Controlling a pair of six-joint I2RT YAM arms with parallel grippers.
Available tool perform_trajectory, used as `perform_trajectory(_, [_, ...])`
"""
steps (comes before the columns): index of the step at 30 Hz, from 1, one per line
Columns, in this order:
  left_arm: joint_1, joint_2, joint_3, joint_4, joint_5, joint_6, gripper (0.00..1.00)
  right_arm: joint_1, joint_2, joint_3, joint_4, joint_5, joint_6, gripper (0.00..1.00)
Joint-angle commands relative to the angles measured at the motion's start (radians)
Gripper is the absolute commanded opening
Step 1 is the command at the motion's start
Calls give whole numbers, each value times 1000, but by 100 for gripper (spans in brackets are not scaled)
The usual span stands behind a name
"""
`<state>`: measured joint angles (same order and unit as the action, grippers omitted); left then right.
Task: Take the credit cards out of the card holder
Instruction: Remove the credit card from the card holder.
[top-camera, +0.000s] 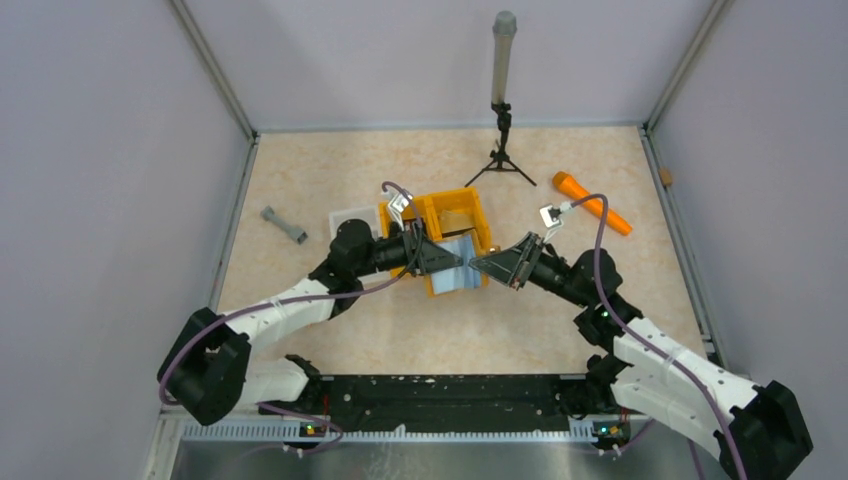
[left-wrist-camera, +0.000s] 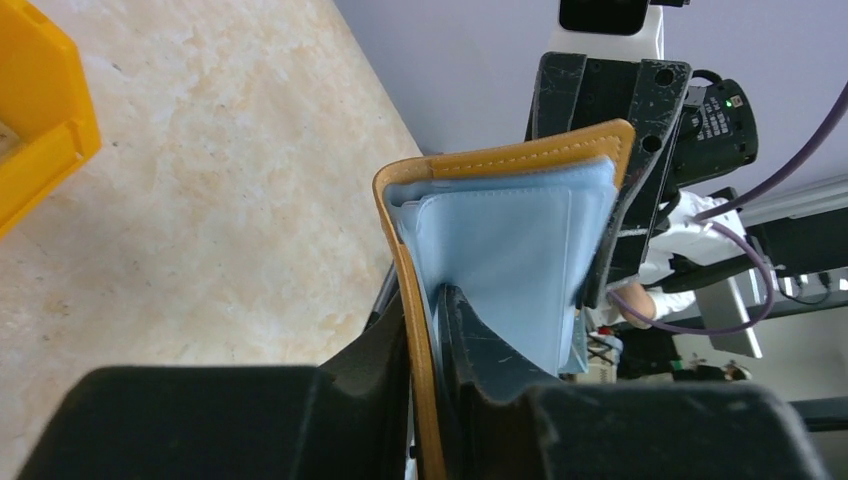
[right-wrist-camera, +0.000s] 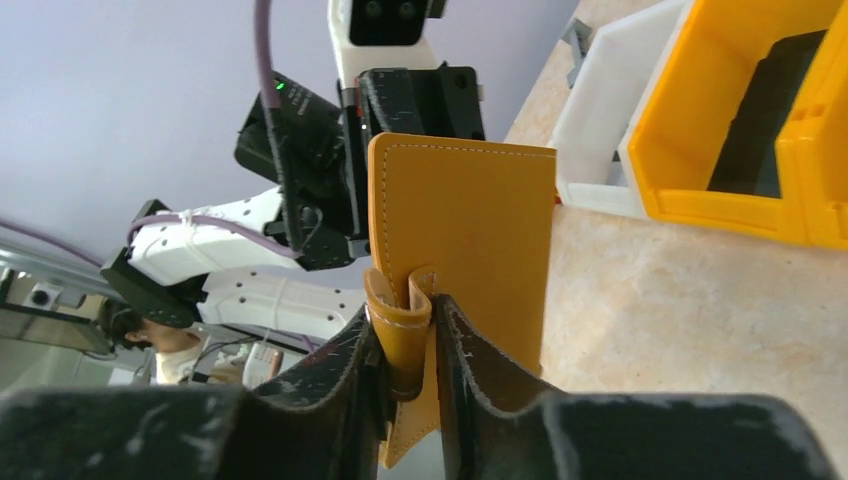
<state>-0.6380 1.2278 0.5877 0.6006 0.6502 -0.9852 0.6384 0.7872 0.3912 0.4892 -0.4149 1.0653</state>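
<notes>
Card holder (top-camera: 458, 265), tan mustard-orange outside and pale blue inside, hangs spread between 2 robot grippers over the middle of the marbled beige table (top-camera: 450, 335). The left gripper (top-camera: 452, 259) reaches in from 9 o'clock and the right gripper (top-camera: 484, 264) from 3 o'clock, their tips nearly meeting at the wallet.

From the left wrist, the card holder (left-wrist-camera: 500, 230) shows stitched blue pockets inside its tan rim. The left gripper (left-wrist-camera: 428, 330) has its 2 black fingers pressed together on one tan flap. Whether credit cards sit in those pockets cannot be told.

From the right wrist, the card holder (right-wrist-camera: 470, 230) turns its plain tan outer face to the camera, standing upright. The right gripper (right-wrist-camera: 405, 335) pinches a curled fold of the tan material at the lower edge.

Just behind the wallet, at 12 o'clock, stand the orange plastic bins (top-camera: 440, 215), with a white tray (top-camera: 350, 218) touching them at 10 o'clock. A small grey dumbbell-shaped part (top-camera: 284, 225) lies well apart at 9 o'clock. An orange cylindrical stick (top-camera: 592, 202) lies tilted at 2 o'clock. A black tripod carrying an upright grey tube (top-camera: 502, 70) stands at 1 o'clock, near the back wall.
</notes>
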Motion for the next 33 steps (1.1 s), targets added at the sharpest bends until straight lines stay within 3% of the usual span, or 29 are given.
perform_trajectory(1, [-19,43,33,228,99,-97,15,11,46,45,122,-61,47,25])
perform_trajectory(2, [-19,49,36,242,105,-104,15,11,50,45,127,-62,51,22])
perform_trajectory(3, [-19,55,37,246,109,-107,15,10,52,43,128,-60,54,7])
perform_trajectory(4, [-19,57,40,247,111,-107,15,10,49,42,129,-57,54,0])
perform_trajectory(13, [-19,62,53,240,125,-127,21,10,21,37,73,-15,39,0])
perform_trajectory(18, [-16,51,47,249,135,-153,24,10,-23,65,-80,76,-4,0])
perform_trajectory(19, [-14,49,45,249,137,-156,28,10,-31,69,-103,88,-17,0])
perform_trajectory(22, [-6,39,27,252,146,-162,59,10,-52,76,-137,104,-43,0])
perform_trajectory(30, [3,12,-2,285,147,-158,97,10,-41,86,-145,100,-61,0])
perform_trajectory(33, [0,-1,6,246,139,-129,99,10,-32,100,-156,104,-70,0])
